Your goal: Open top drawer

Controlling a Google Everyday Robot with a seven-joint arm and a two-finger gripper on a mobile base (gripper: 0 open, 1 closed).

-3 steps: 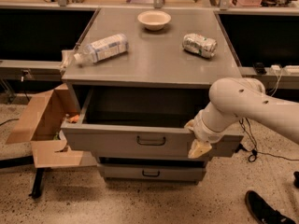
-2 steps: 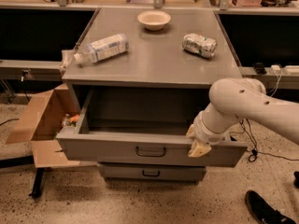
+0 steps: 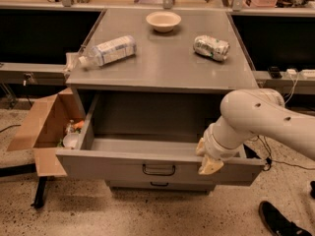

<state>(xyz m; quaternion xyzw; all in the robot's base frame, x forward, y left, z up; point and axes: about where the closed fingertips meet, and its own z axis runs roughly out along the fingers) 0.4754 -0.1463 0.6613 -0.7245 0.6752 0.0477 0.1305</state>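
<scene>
Gripper point(image 3: 205, 157) at the right end of the open top drawer's point(image 3: 108, 166) front rim

The gripper, at the end of the white arm point(image 3: 261, 119) reaching in from the right, sits against the upper edge of the top drawer's front panel. It is to the right of the dark loop handle point(image 3: 158, 169) and a little above it, and whether it is spread, closed or clamping the rim cannot be told. The top drawer stands far out from the grey cabinet point(image 3: 162, 68), its front panel well forward of the lower drawer point(image 3: 158, 184) beneath it. On the cabinet top lie a plastic bottle point(image 3: 110, 50) on its side at left, a bowl point(image 3: 163, 20) at the back and a crushed can point(image 3: 211, 47) at right. A cardboard box point(image 3: 42, 127) sits on the floor just left of the cabinet.
</scene>
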